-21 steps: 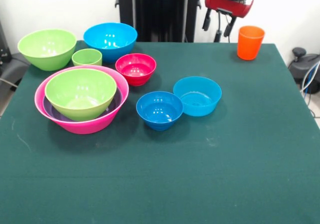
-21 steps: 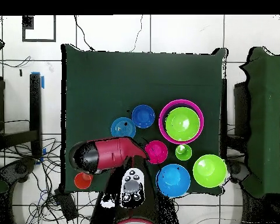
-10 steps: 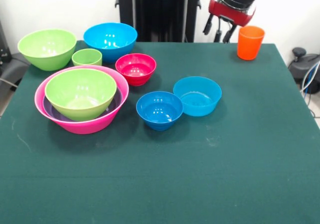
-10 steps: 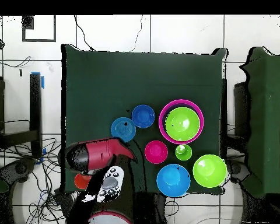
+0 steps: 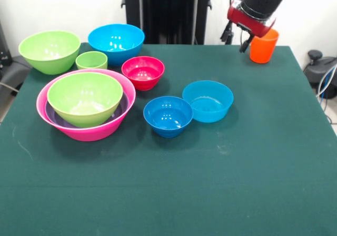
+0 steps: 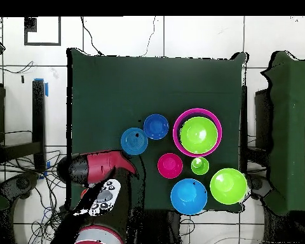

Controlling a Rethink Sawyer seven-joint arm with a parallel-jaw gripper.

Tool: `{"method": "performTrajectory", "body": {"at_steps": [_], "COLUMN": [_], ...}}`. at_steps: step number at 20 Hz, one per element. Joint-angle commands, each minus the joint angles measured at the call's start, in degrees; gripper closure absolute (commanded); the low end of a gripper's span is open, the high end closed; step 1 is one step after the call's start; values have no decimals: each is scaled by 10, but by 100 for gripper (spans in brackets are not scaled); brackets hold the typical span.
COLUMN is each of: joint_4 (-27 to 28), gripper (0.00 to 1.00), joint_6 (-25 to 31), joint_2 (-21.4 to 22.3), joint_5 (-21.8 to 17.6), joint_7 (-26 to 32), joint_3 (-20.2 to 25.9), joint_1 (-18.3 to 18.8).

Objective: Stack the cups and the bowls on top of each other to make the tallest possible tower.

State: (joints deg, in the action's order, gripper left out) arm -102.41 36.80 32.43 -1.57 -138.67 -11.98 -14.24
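Observation:
My gripper (image 5: pixel 236 40) hangs open and empty at the table's far right corner, just left of the tall orange cup (image 5: pixel 265 46), whose upper left side the wrist overlaps. In the overhead view the arm (image 6: pixel 94 170) covers that cup. A lime-green bowl (image 5: pixel 84 96) sits in a purple bowl (image 5: pixel 51 113) inside the huge pink bowl (image 5: pixel 97 133). Loose on the cloth are a small red bowl (image 5: pixel 142 71), a small blue bowl (image 5: pixel 168 116), a teal bowl (image 5: pixel 208 100), a large blue bowl (image 5: pixel 116 41), a second lime-green bowl (image 5: pixel 50 50) and a short lime-green cup (image 5: pixel 91 60).
The dark green table (image 5: pixel 253 167) is bare across its near half and right side. From above, the nested pink bowl (image 6: pixel 178 124), small blue bowl (image 6: pixel 155 126) and teal bowl (image 6: pixel 134 140) sit mid-table. The red bowl (image 6: pixel 169 165), large blue bowl (image 6: pixel 189 196) and green bowl (image 6: pixel 229 185) lie nearer the base.
The gripper has swung sideways along the table's far edge, coming down beside the orange cup. The bowls and cups have not moved.

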Motion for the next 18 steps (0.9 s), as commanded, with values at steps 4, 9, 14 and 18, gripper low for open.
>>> {"method": "performTrajectory", "body": {"at_steps": [4,9,14,18], "joint_4": [65,63,66,68], "gripper": [0,0,0,0], "joint_6": [-63,-78,-77,-92], "joint_2": [-63,-65,-70,-94], "joint_5": [46,39,33,36], "joint_7": [-135,-77,-41,-43], "joint_3": [1,34,61,76], "joint_1": [-22,10,37,53]}}
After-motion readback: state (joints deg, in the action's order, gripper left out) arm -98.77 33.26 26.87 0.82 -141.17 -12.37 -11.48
